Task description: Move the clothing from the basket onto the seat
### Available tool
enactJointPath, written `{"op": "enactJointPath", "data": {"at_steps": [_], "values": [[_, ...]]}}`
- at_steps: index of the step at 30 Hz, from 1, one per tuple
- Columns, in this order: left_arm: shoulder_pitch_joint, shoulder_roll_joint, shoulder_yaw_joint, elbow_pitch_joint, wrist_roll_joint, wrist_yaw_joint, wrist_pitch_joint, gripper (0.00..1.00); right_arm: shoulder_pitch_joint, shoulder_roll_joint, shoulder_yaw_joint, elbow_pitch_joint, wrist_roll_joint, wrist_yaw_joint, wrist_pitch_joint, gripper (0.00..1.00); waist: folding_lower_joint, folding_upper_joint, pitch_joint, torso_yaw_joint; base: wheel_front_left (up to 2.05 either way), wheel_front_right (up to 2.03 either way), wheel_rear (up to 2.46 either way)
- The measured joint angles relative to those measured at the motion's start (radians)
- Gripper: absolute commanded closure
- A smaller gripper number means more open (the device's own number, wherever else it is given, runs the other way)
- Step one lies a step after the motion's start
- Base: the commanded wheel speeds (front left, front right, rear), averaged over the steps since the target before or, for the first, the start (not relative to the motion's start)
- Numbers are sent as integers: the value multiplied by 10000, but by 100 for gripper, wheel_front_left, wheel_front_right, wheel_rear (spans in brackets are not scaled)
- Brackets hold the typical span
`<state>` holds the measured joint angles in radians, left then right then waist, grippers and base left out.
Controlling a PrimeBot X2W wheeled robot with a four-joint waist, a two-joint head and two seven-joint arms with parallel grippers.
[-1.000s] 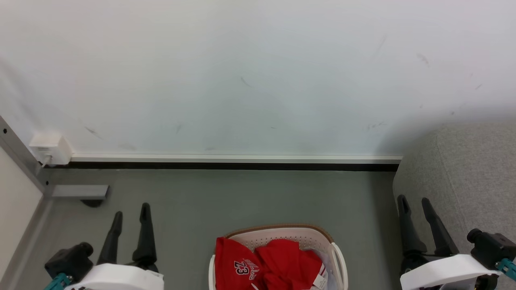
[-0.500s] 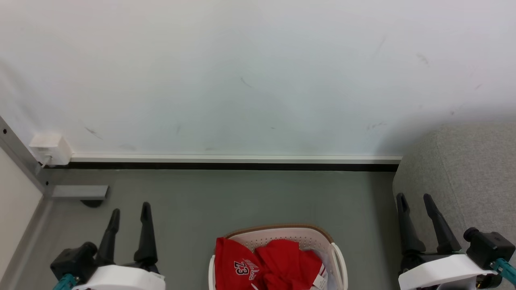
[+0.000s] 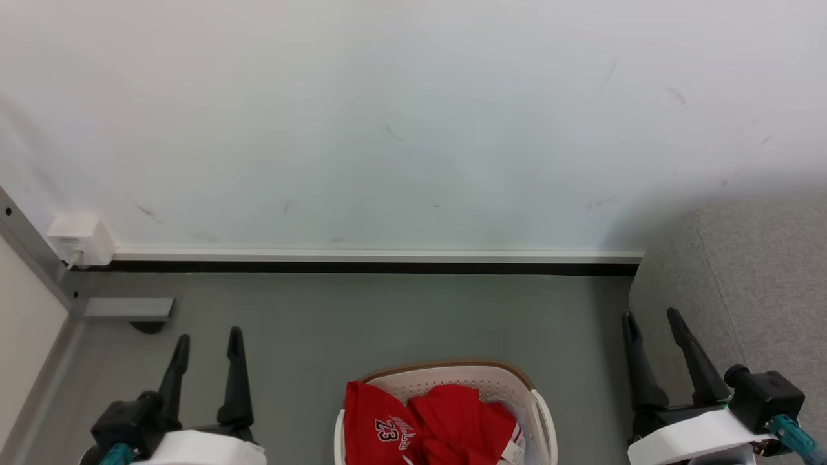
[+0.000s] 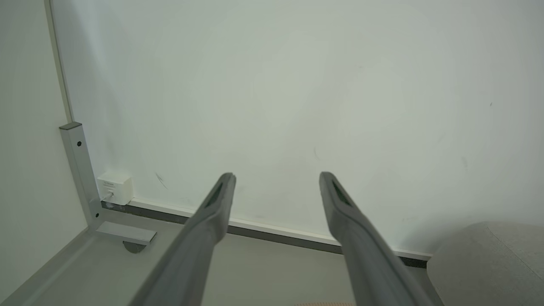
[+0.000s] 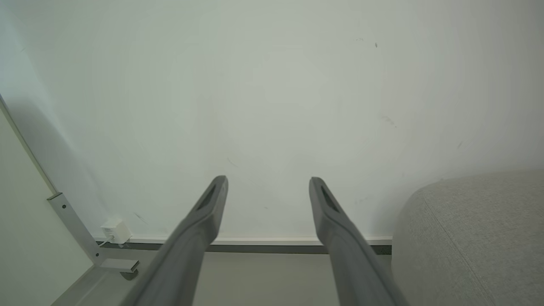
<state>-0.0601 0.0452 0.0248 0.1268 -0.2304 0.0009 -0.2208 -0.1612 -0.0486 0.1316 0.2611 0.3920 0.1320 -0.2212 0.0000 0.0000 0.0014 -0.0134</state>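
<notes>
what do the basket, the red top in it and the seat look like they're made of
The basket looks like smooth moulded white plastic: its wall has rows of small holes. The clothing looks like thin red fabric, probably synthetic jersey: it lies in soft folds with printed lettering. The seat looks like matte light grey woven upholstery, with a faint seam.

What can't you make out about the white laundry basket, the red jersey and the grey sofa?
- Head view: oval white plastic laundry basket and bright red jersey fabric run off the bottom edge; how much clothing lies inside is unclear.
- Head view: light grey fabric sofa is cut by the right edge.
- Left wrist view: print on the small white wall box is too small.
</notes>
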Motion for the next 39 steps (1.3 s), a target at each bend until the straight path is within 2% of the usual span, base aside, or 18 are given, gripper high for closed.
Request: {"op": "enactJointPath", "data": {"at_steps": [22, 39], "values": [[18, 12, -81, -111, 1618, 176, -414, 0, -125, -4, 209, 136, -1210, 0, -403, 0, 0, 0, -20, -44, 0, 0, 0], [14, 15, -105, -82, 1657, 176, -433, 0, -209, -4, 199, 240, -1160, 0, -414, 0, 0, 0, 9, -61, 0, 0, 0]]}}
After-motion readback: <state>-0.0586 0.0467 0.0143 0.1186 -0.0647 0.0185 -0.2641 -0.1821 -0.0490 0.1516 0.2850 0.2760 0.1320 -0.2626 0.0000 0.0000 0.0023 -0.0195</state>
